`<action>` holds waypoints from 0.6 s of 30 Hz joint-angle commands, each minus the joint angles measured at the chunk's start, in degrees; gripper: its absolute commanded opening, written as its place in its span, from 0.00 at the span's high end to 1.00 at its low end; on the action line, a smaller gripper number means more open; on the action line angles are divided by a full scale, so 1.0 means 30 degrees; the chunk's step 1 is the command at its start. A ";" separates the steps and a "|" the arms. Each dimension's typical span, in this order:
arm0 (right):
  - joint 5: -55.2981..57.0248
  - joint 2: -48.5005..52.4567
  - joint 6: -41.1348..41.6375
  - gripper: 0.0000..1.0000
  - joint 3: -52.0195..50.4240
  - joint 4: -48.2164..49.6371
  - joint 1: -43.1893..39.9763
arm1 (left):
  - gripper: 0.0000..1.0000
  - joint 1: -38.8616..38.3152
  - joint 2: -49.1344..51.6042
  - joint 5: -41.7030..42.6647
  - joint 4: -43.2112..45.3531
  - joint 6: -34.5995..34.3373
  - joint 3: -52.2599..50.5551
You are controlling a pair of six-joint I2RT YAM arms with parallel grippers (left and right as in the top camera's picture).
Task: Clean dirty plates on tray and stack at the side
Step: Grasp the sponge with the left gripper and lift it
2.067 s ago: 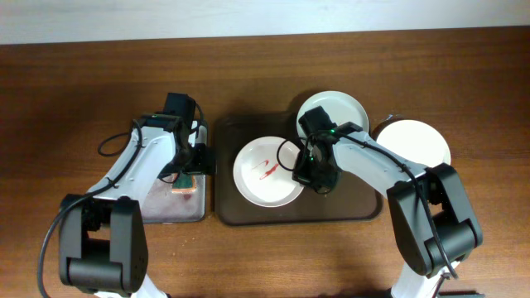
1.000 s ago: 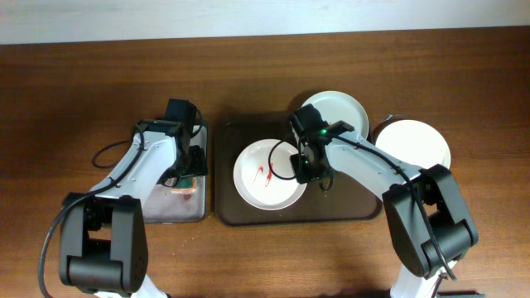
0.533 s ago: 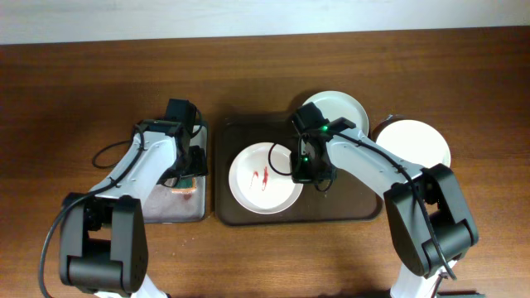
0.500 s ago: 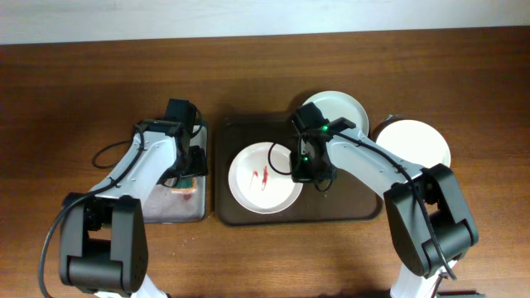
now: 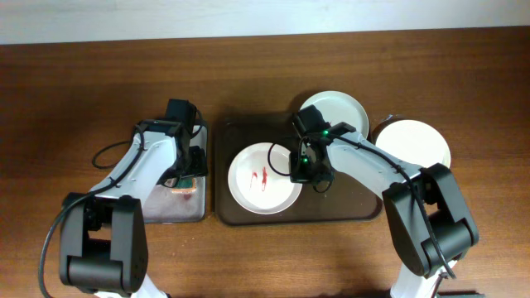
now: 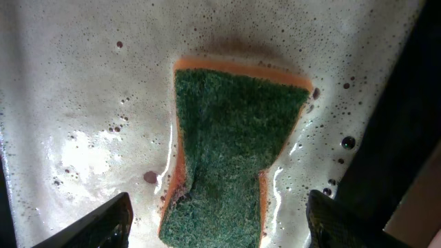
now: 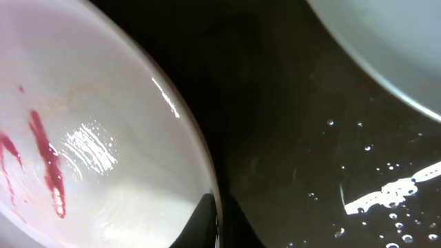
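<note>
A white plate with red sauce smears [image 5: 263, 175] lies on the dark brown tray [image 5: 352, 203]. My right gripper [image 5: 303, 172] is shut on its right rim; the wrist view shows the fingers [image 7: 219, 224] pinching the rim of the smeared plate [image 7: 89, 151]. A pale mint-white plate [image 5: 339, 108] rests at the tray's far edge, also in the right wrist view [image 7: 393, 48]. A clean white plate [image 5: 418, 142] sits on the table right of the tray. My left gripper [image 5: 184, 170] is open, fingers either side of the green and orange sponge [image 6: 231, 148].
The sponge lies in foamy water in the grey metal tray [image 5: 166, 207] left of the brown tray, with red specks in the foam [image 6: 150, 177]. Water drops lie on the brown tray floor [image 7: 386, 193].
My right gripper pulled the smeared plate a little to the left on the tray and kept its grip on the rim. The left gripper stayed over the sponge.
</note>
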 commanded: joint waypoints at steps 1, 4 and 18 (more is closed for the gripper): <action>0.0561 0.0153 0.0058 0.96 -0.0240 0.0444 -0.0051 | 0.22 -0.0015 0.0124 -0.0262 -0.0022 -0.0262 -0.0197; 0.1195 0.0153 0.0051 0.96 -0.0240 0.0933 -0.0051 | 0.22 -0.0015 0.0124 -0.0262 -0.0015 -0.0262 -0.0233; 0.1188 0.0153 0.0051 0.96 -0.0248 0.0831 -0.0051 | 0.49 0.0058 0.0117 -0.0138 0.2288 -0.0255 -0.1421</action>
